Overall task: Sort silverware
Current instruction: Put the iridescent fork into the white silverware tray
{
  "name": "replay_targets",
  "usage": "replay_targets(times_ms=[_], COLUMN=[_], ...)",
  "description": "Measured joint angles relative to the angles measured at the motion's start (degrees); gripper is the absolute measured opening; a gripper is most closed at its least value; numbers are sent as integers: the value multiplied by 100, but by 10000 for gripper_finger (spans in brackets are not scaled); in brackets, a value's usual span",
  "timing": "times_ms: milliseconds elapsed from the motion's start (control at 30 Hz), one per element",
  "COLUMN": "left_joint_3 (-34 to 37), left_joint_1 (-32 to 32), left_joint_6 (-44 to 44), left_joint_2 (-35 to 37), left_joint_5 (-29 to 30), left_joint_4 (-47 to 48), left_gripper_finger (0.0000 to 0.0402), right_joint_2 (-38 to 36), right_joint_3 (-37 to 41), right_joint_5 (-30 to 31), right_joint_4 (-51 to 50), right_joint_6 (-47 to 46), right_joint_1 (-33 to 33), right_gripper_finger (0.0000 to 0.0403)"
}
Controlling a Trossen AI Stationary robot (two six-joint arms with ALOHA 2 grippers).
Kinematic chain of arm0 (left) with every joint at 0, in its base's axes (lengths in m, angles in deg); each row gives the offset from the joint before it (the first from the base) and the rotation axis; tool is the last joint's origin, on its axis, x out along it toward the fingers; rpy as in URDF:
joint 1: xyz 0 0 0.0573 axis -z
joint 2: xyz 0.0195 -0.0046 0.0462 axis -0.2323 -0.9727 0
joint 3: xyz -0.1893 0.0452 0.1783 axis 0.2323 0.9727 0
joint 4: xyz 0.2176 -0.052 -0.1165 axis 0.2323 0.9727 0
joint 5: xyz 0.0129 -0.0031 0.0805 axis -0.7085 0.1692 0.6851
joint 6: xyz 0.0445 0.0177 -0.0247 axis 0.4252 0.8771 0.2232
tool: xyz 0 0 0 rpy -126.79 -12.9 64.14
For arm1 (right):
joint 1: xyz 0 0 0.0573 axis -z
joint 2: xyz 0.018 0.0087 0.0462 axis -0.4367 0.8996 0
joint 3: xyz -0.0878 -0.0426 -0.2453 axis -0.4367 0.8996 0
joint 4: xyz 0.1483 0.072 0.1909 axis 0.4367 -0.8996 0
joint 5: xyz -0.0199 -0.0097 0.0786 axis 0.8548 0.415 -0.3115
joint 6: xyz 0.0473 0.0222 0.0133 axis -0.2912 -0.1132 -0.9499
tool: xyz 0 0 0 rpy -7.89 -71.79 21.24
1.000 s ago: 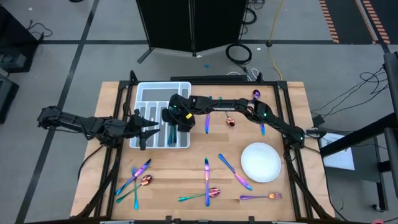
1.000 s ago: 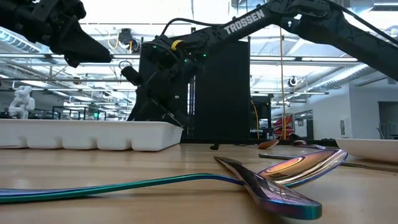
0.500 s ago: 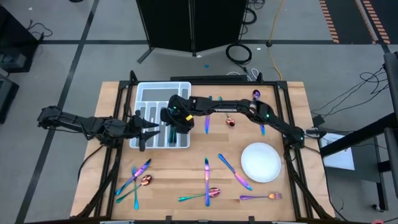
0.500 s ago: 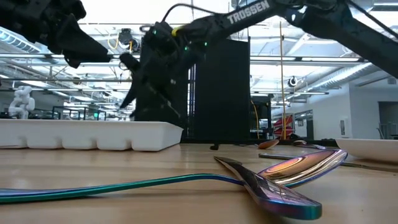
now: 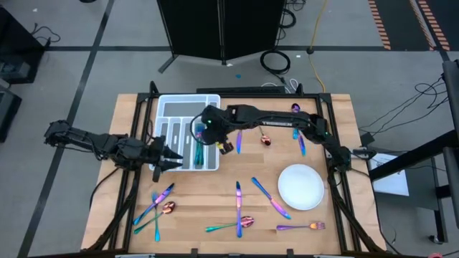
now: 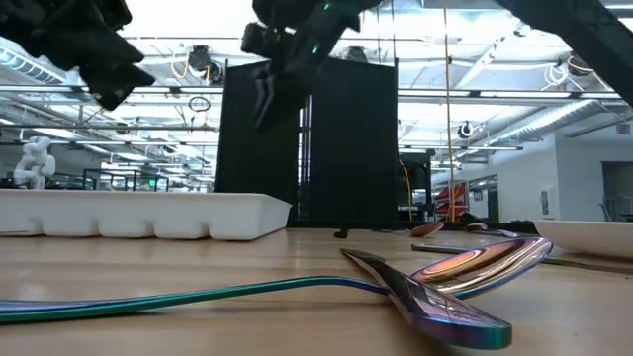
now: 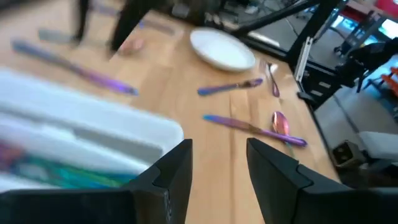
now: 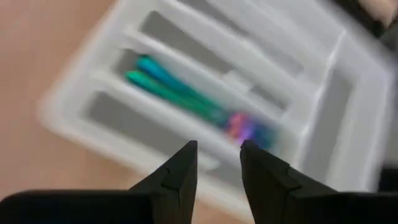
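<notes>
While open, empty right end effector (image 8: 216, 163) over one tray (image 5: 166, 107); one plate (image 5: 300, 186).

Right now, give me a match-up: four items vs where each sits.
1. white tray
2. white plate
3. teal-handled piece
4. right hand

a. inside a tray slot
b. far left part of the table
c. raised by the tray's right edge, empty
d. near right part of the table

Pairs: 1-b, 2-d, 3-a, 4-c
</notes>
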Motion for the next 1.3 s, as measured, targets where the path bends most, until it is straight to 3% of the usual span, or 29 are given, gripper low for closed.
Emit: replay_targets(times_ms=[133, 200, 333, 467, 600, 800, 967, 1300], left_joint_3=[0, 0, 0, -48, -426, -1342, -1957, -2151], left_joint_1=[227, 399, 850, 1341, 1774, 2213, 2639, 3216], left_joint_6=[-1313, -1861, -2553, -2618, -2264, -496, 1207, 2233], left_joint_2=[-42, -126, -463, -978, -1624, -2843, -3950, -5474], left_joint_5=[-254, -497, -1128, -2011, -2368, -2296, -2354, -2647], left_joint_4=[613, 807, 705, 602, 948, 1626, 2199, 2578], left_gripper_finger=[152, 152, 152, 152, 152, 152, 152, 152], right_joint_2=[-38, -31, -19, -15, -11, -15, -15, -15], right_joint_3=[10, 231, 876, 1424, 1574, 1579, 1581, 1583], right_joint_5=[-811, -1277, -1556, -1553, -1522, -1525, -1520, -1520], right_joint_4=[-908, -906, -505, 195, 925, 1711, 1528, 1256], right_joint_6=[-1497, -1880, -1729, -1775, -1929, -1919, -1926, -1997], right_joint_1=[-187, -367, -886, -1348, -1637, -1845, -1850, -1850], right_gripper_finger=[107, 107, 107, 107, 107, 107, 107, 107])
